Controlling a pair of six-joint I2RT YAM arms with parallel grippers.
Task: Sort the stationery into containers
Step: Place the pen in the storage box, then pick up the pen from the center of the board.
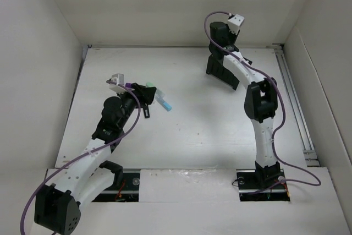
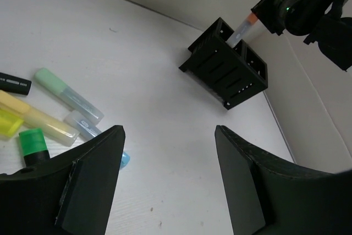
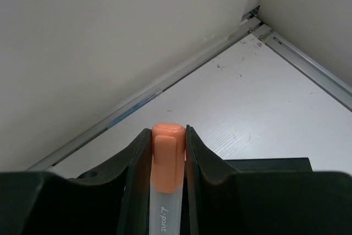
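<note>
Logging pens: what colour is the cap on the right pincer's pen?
Orange cap; right wrist view shows it best.

Top view: the organiser box (image 1: 217, 71) is standing on the table (image 1: 187, 136) at upper centre-right, near the back wall (image 1: 165, 9). The right gripper (image 1: 223, 48) is hanging directly above it, with the held pen (image 3: 166, 158) sitting between its jaws, its lower end meeting the box top; which compartment cannot be told. The left gripper (image 1: 158, 98) is sitting left of centre, well apart from the box. Left wrist view: the loose pens (image 2: 69, 96) are lying side by side at lower left, with the box at upper right.
</note>
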